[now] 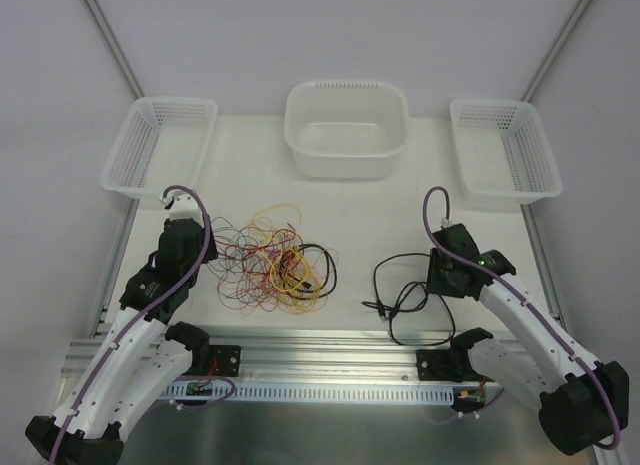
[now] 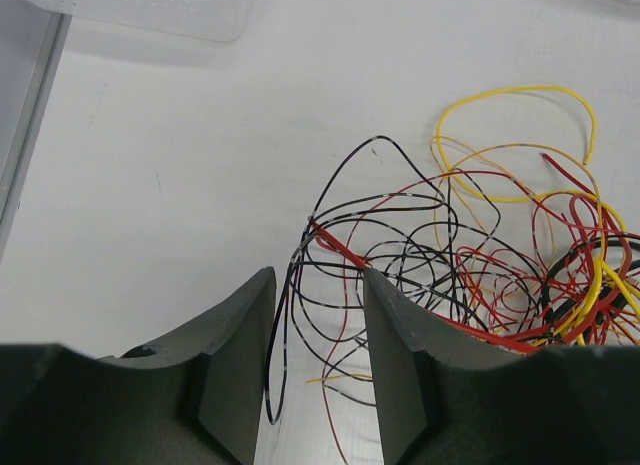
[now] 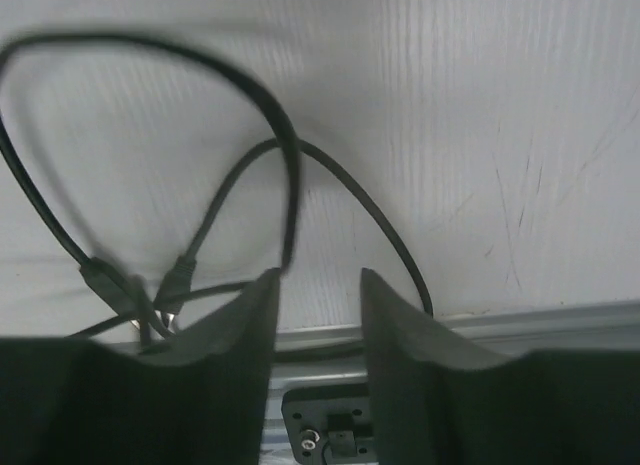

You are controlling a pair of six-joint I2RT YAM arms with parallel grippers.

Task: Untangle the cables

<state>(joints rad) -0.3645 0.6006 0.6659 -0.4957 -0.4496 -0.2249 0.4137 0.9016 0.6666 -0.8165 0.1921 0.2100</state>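
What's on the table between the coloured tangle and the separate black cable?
Nothing: in the top view, bare table separates the tangle from the black cable.

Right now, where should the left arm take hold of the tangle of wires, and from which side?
Grip the thin black loop sticking out at the tangle's left edge, coming from the left and above. It lies clear of the dense red and yellow knot, and the open left end effector hovers well above it, so probably few strands would get pinched.
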